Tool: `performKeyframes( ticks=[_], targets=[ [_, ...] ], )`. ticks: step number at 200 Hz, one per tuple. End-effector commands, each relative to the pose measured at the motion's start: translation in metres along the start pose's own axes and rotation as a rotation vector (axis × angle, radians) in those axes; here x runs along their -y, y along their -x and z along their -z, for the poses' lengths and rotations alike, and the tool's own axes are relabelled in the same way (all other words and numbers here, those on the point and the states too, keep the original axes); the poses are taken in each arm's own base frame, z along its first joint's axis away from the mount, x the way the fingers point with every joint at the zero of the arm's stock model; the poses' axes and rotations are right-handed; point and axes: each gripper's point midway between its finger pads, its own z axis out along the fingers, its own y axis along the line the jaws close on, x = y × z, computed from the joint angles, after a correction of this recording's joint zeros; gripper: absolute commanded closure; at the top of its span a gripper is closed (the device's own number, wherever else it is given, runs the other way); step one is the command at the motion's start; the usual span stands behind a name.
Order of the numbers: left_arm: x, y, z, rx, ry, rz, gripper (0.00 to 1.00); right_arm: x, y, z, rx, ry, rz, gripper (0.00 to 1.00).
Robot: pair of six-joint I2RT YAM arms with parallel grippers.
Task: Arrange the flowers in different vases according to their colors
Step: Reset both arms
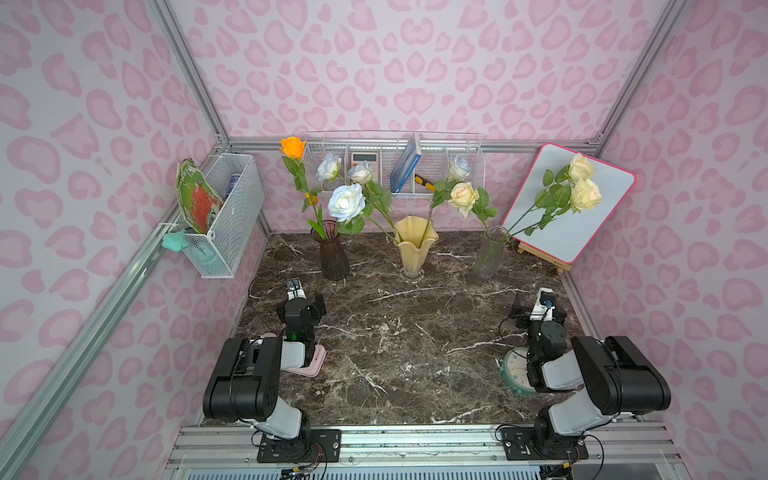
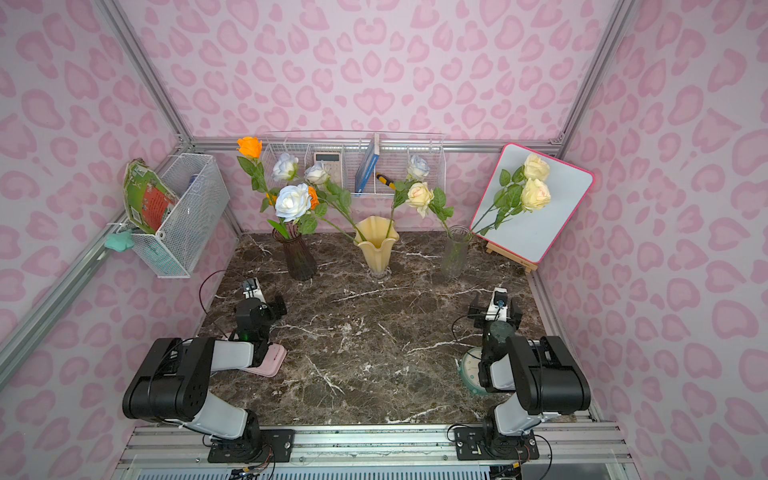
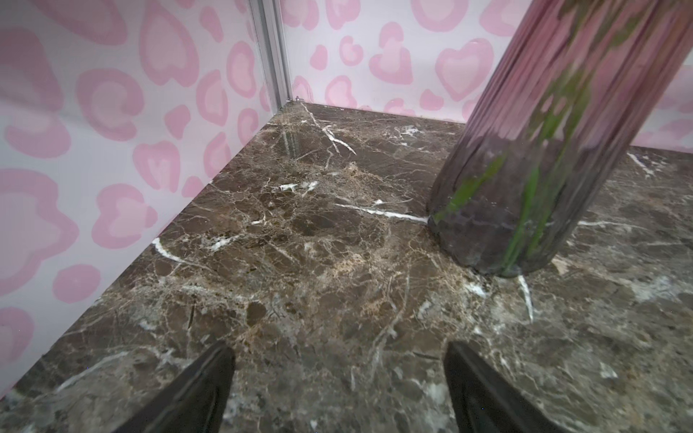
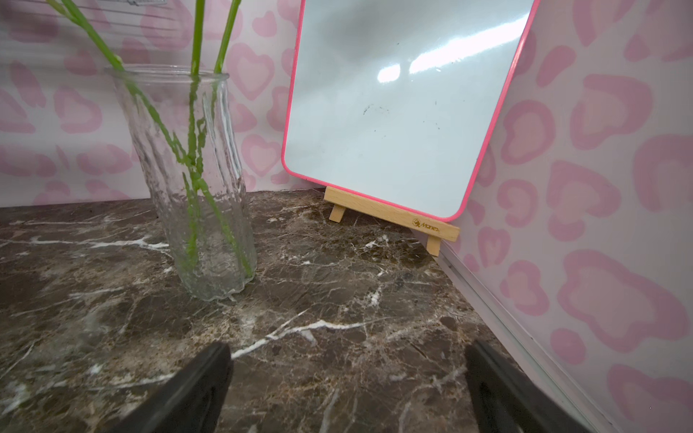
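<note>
Place: a robot test cell, dressed up as a homely corner.
Shell: aluminium frame struts (image 1: pixel 189 70) holding pink heart-print wall panels (image 1: pixel 415 62).
Work surface: a marble-look tabletop (image 1: pixel 415 332) boxed in on three sides.
Machinery: left arm (image 1: pixel 245 374) and right arm (image 1: pixel 615 374) bolted to a metal rail (image 1: pixel 415 440) at the open edge.
Dressing: household props, namely a yellow vase (image 1: pixel 415 245), a whiteboard (image 1: pixel 582 224) on a wooden easel (image 4: pixel 390 213), and a calculator (image 1: pixel 364 160) in a wire basket (image 1: pixel 436 183).

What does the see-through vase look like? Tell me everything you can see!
The clear glass vase is a tall, see-through cylinder with a wavy, rippled wall and an open top. It stands upright on the dark marble table, at the back on the right, next to the pink-framed whiteboard but apart from it. Three green stems go in and reach its bottom; their cream-yellow roses lean out above it.
</note>
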Motion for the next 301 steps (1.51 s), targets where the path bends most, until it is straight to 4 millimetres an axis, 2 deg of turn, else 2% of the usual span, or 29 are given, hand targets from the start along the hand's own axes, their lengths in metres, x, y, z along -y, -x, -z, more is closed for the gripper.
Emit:
performKeyframes(
  ticks=[1, 22, 301],
  targets=[
    [0.0002, -0.0114, -0.0039, -0.075, -0.039, 0.04, 0.05, 0.0018, -0.0024, -0.006, -0.027, -0.016, -0.014, 0.0],
    [0.0008, -0.0115, -0.0037, -0.077, -0.043, 0.041, 0.01, 0.0022, -0.0004, -0.0039, -0.008, -0.016, -0.015, 0.0],
    [0.0009, -0.0112, -0.0038, -0.077, -0.044, 0.041, 0.01, 0.0025, 0.0, -0.0034, -0.008, -0.018, -0.013, 0.0]
  ],
)
